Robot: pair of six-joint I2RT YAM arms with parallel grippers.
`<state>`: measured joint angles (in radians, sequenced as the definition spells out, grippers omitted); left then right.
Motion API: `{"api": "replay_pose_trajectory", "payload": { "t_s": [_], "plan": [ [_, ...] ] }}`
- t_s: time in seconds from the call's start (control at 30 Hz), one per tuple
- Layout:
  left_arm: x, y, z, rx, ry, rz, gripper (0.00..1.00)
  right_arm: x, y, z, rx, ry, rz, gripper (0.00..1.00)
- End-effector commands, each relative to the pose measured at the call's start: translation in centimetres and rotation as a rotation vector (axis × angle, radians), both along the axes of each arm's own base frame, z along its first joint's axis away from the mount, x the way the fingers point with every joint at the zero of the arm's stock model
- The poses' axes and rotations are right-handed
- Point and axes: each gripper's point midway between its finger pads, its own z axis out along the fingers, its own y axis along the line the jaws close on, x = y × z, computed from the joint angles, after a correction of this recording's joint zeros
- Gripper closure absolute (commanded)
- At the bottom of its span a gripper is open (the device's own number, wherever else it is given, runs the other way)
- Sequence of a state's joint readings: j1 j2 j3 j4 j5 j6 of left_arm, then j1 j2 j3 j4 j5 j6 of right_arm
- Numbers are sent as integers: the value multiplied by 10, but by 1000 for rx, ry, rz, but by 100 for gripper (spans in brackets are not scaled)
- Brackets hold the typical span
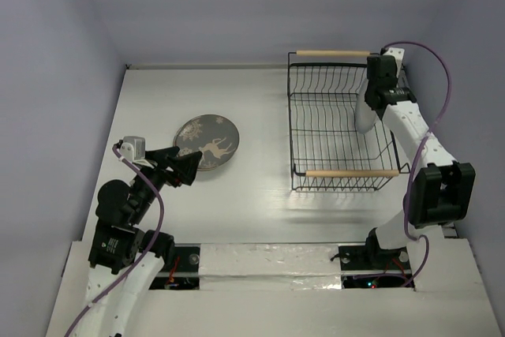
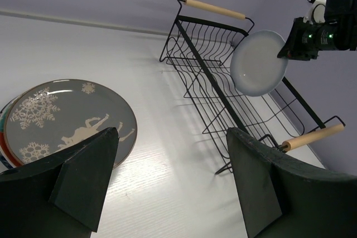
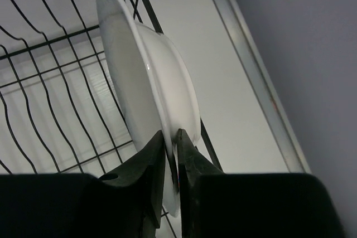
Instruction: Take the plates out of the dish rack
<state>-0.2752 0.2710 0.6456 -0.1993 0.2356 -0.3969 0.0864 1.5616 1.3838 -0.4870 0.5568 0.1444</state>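
The black wire dish rack point(image 1: 339, 128) with two wooden handles stands at the right of the table. My right gripper point(image 3: 170, 135) is shut on the rim of a plain white plate point(image 3: 139, 71), which stands on edge, tilted, at the rack's right side point(image 1: 364, 113). In the left wrist view the white plate point(image 2: 259, 62) shows above the rack point(image 2: 212, 76). A stack of plates point(image 1: 207, 142) lies on the table to the left, topped by a grey plate with a deer and snowflakes point(image 2: 67, 118). My left gripper point(image 2: 173, 132) hovers open just in front of that stack, holding nothing.
The table's back edge meets a wall behind the rack, and a side wall runs close to the rack's right side point(image 3: 290, 37). Bare white tabletop point(image 2: 167, 182) lies between the stack and the rack.
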Motion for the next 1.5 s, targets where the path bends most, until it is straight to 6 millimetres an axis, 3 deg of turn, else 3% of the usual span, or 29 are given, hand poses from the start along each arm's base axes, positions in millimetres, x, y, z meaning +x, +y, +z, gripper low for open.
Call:
{"api": "replay_pose_trajectory", "payload": {
  "t_s": [0.0, 0.27, 0.47, 0.57, 0.67, 0.8, 1.03, 1.1, 1.13, 1.17, 1.2, 1.27, 1.3, 1.4, 1.43, 1.47],
  "plan": [
    [-1, 0, 11, -3, -49, -4, 24, 5, 0, 100, -71, -248, -44, 100],
    [0, -1, 9, -3, -40, -4, 24, -15, -1, 131, -106, -327, -97, 100],
    [0, 0, 10, -3, -42, -1, 24, -32, 15, 168, 19, -461, -22, 100],
    [1, 0, 9, -2, -39, -1, 24, -37, 31, 176, 106, -512, 54, 100],
    [2, -1, 7, 2, -31, -1, 24, -44, 58, 192, 234, -597, 188, 100],
    [4, -1, 5, 3, -20, 2, 24, -52, 108, 214, 447, -684, 416, 100],
    [9, 4, 3, 3, -6, 34, 24, -62, 197, 233, 707, -725, 726, 100],
    [11, 6, 2, 3, -1, 45, 24, -61, 224, 226, 781, -693, 785, 100],
    [12, 8, 1, 3, 2, 57, 24, -61, 235, 235, 811, -730, 827, 100],
    [13, 8, 1, 4, 3, 55, 24, -62, 248, 233, 842, -720, 857, 100],
    [14, 10, 0, 7, 5, 65, 24, -60, 274, 221, 889, -673, 893, 100],
    [16, 11, 1, 7, 7, 72, 24, -57, 300, 217, 920, -661, 924, 100],
    [18, 14, -1, 10, 14, 84, 24, -48, 316, 201, 939, -625, 916, 100],
    [23, 19, -4, 13, 26, 109, 25, -52, 364, 191, 1035, -588, 977, 100],
    [24, 21, -4, 14, 27, 120, 25, -44, 381, 176, 1058, -566, 984, 100],
    [25, 21, -4, 15, 30, 120, 25, -48, 399, 170, 1085, -544, 1007, 100]
  ]
}}
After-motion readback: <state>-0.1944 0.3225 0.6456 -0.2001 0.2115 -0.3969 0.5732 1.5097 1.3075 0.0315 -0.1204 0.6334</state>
